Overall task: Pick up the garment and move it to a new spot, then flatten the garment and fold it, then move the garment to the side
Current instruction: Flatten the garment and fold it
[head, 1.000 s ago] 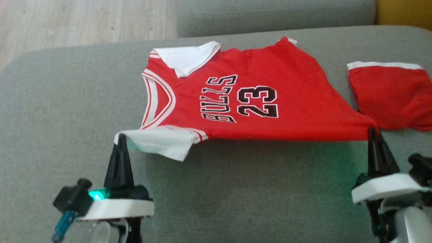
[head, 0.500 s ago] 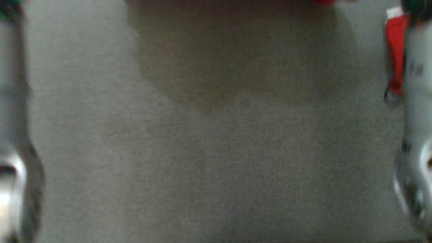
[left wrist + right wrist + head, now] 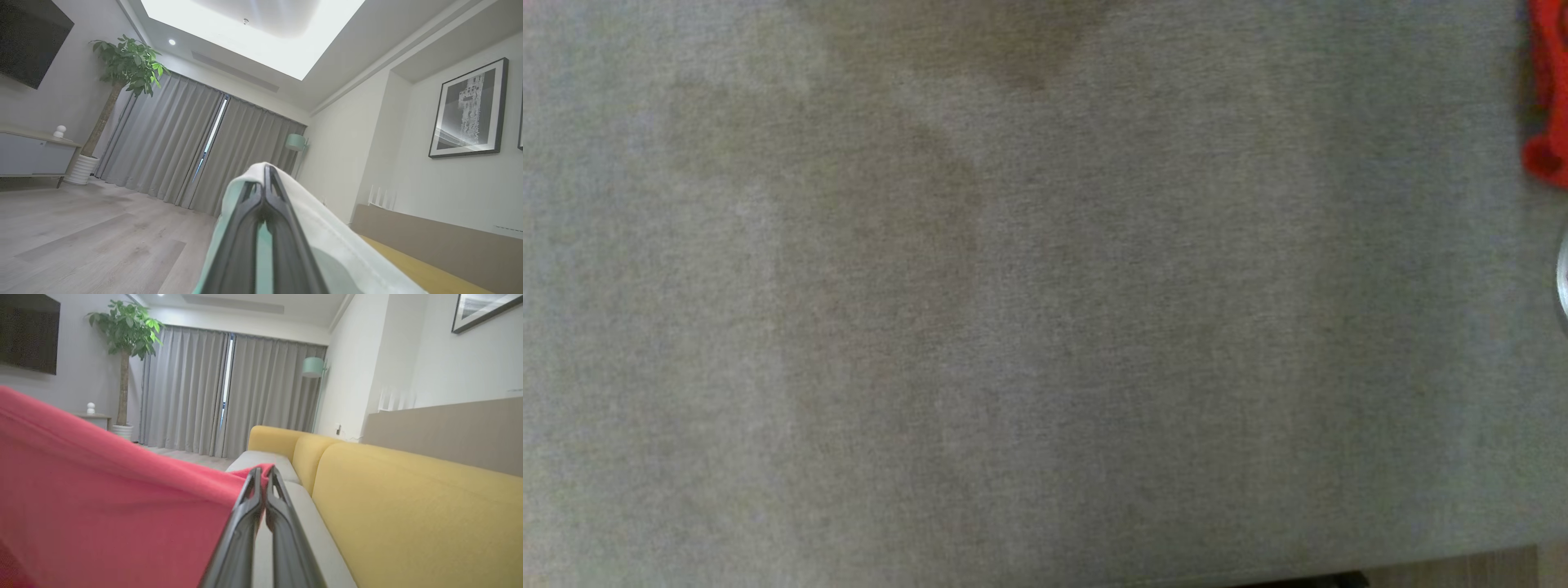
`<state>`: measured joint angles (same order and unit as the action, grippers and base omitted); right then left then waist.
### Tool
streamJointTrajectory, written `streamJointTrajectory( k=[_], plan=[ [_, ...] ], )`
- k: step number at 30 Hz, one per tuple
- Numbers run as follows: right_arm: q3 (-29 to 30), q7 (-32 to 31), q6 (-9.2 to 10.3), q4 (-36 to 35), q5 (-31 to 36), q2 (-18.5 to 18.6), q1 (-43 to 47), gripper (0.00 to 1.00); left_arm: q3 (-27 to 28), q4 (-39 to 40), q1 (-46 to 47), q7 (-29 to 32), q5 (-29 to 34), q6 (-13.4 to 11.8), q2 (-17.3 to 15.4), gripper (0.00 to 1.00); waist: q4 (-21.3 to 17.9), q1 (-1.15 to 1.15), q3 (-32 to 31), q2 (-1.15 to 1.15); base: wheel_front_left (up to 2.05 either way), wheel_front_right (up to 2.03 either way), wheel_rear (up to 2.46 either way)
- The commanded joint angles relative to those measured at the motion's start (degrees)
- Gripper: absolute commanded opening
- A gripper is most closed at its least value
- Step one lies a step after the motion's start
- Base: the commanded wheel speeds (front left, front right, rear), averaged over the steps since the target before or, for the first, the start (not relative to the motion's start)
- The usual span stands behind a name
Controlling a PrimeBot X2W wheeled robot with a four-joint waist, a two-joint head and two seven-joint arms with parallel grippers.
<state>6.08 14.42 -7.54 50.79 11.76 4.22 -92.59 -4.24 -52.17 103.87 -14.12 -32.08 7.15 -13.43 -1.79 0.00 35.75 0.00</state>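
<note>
The garment is a red jersey with white sleeves. In the left wrist view my left gripper [image 3: 265,173] is shut on a white sleeve edge [image 3: 327,245], which wraps over the fingers. In the right wrist view my right gripper [image 3: 263,471] is shut on a red corner of the garment [image 3: 102,490], which stretches away to the left. The right wrist view looks out roughly level across the room, the left one tilts upward. In the head view a strip of red cloth [image 3: 1547,98] shows at the right edge; I cannot tell which piece it belongs to.
The grey cushion [image 3: 1045,327] spreads across the head view, with wood floor [image 3: 1462,567] at its bottom right corner. A yellow sofa back [image 3: 408,518] runs along the right of the right gripper. A potted plant [image 3: 126,61] and grey curtains [image 3: 184,143] stand far off.
The head camera has swung down, so the spread jersey and both grippers have left its picture. Both grippers were pinching the jersey's near corners a second ago and stay shut on it.
</note>
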Motion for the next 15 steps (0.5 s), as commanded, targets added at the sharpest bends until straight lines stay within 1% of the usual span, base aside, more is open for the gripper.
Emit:
streamJointTrajectory(
  k=[1, 4, 7, 11, 15],
  plan=[
    [0.13, 0.21, 0.05, -1.3, 0.09, -1.3, -2.01, 0.0, -0.64, 1.62, 2.22, -0.17, -0.13, 0.26, -1.95, 0.0, 0.65, 0.0, 0.63, 0.0, 0.0, 0.0, 0.0],
    [0.59, 0.5, 0.05, 1.55, 0.77, -1.32, -0.68, 0.0, -4.89, 2.26, 0.13, -0.6, -2.21, 0.31, -1.45, 0.0, 1.34, 0.0, 1.49, 0.0, 0.0, 0.0, 0.0],
    [2.14, 0.55, 0.05, 3.51, 2.27, -1.33, 1.27, 0.0, -8.54, 3.22, -3.37, -0.76, -5.22, 0.32, -2.02, 0.0, 2.39, 0.0, 2.26, 0.0, 0.0, 0.0, 0.0],
    [2.62, 0.56, 0.05, 7.54, 4.71, -0.98, 5.89, 0.0, -12.67, 5.74, -10.54, -0.84, -9.27, 0.33, -3.82, 0.0, 3.63, 0.0, 1.11, 0.0, 0.0, 0.0, 0.0],
    [2.27, 0.13, 0.05, 14.07, 5.39, 0.89, 10.68, 0.0, -15.71, 9.21, -20.25, -0.86, -13.08, 0.33, -5.97, 0.0, 4.55, 0.0, -2.05, 0.0, 0.0, 0.0, 0.0]
  ],
)
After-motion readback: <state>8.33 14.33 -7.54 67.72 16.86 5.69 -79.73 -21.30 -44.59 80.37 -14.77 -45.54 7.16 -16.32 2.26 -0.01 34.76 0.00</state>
